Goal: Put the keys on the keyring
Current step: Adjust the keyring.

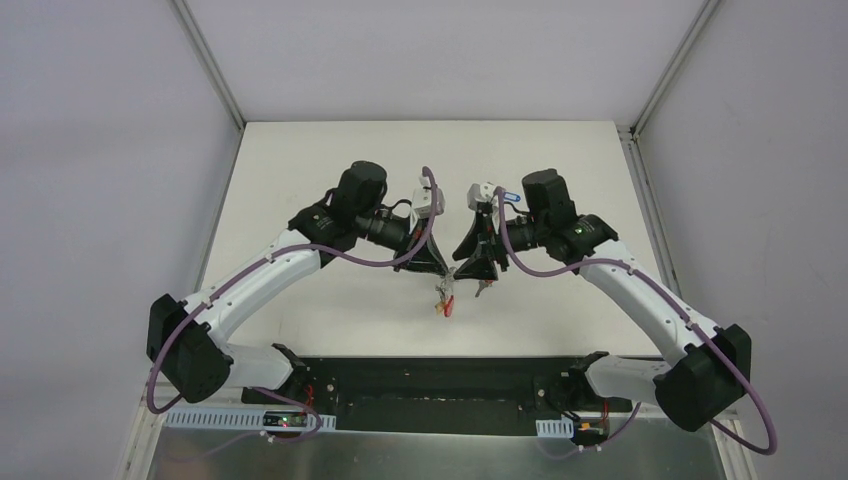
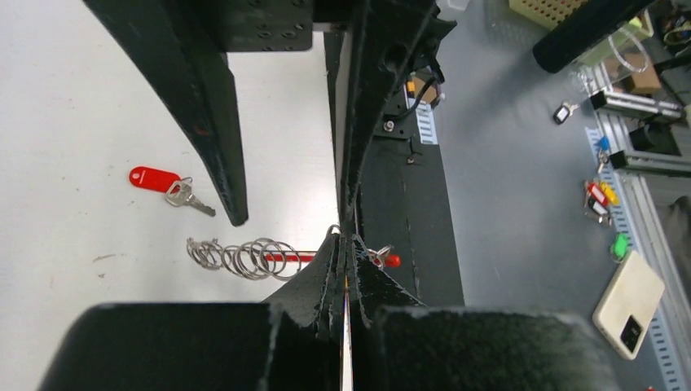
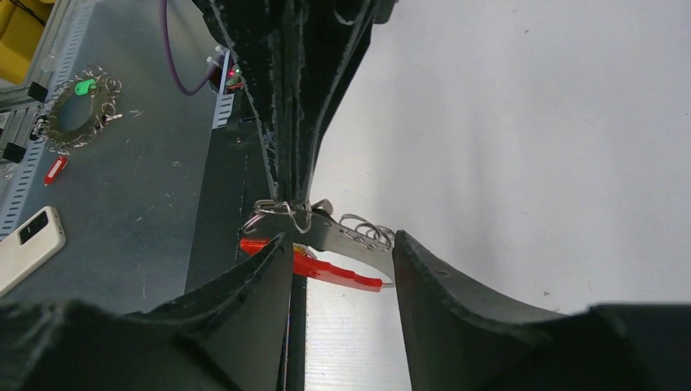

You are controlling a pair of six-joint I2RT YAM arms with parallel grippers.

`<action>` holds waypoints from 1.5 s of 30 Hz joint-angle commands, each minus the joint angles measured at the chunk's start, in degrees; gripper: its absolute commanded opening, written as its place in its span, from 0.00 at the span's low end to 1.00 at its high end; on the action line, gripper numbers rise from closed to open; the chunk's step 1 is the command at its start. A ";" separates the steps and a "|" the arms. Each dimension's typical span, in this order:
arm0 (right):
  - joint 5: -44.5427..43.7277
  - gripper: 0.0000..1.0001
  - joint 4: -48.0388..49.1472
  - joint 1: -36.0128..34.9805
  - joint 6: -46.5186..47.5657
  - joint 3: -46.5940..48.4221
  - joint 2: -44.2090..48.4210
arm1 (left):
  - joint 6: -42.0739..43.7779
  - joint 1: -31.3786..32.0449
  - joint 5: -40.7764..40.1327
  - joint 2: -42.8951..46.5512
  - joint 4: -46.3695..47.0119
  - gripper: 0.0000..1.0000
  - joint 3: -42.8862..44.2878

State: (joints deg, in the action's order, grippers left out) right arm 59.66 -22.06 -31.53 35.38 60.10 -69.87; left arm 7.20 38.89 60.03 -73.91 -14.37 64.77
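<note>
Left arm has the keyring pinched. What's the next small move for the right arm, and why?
Probably close the right end effector on the keyring. It stands open astride the ring's metal side, while the left end effector is shut on the ring close by. The red-tagged key lies loose on the table, held by neither arm, so steadying the ring first seems sensible.

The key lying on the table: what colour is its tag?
Red tag, best in left wrist view.
</note>
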 commanded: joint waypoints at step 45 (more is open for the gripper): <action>1.71 0.00 0.01 -0.57 5.28 -4.02 4.58 | -10.70 -2.23 0.61 -0.84 10.71 0.45 0.08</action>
State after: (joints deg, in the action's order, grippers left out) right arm 60.27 -23.03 -32.49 38.44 56.16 -66.81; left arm -3.68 37.56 59.44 -75.90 -3.60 64.31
